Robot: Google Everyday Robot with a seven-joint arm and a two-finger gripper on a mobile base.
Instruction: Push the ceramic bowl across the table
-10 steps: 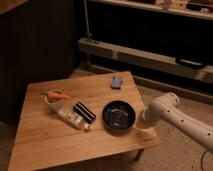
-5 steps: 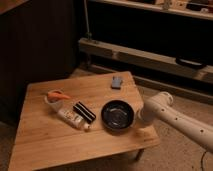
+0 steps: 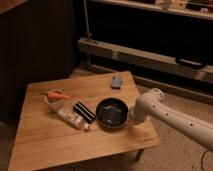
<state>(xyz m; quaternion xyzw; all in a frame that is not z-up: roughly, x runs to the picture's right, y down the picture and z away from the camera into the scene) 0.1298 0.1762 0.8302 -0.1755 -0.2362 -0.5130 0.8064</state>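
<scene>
The ceramic bowl (image 3: 112, 112) is round, glossy black and empty. It sits on the right half of the light-wood table (image 3: 60, 145), about midway between the front and back edges. My white arm reaches in from the lower right. My gripper (image 3: 133, 116) is at the arm's end, low over the table and right against the bowl's right rim. The arm's bulk hides most of the gripper.
A small white container with an orange item (image 3: 55, 96) stands at the left. A white packet (image 3: 71, 119) and a black bar (image 3: 84, 111) lie just left of the bowl. A small grey object (image 3: 117, 82) lies at the far edge. A long low shelf (image 3: 150, 55) runs behind the table.
My arm has moved left, up to the bowl's right side. The bowl has shifted slightly left, toward the black bar. The other objects have not moved.
</scene>
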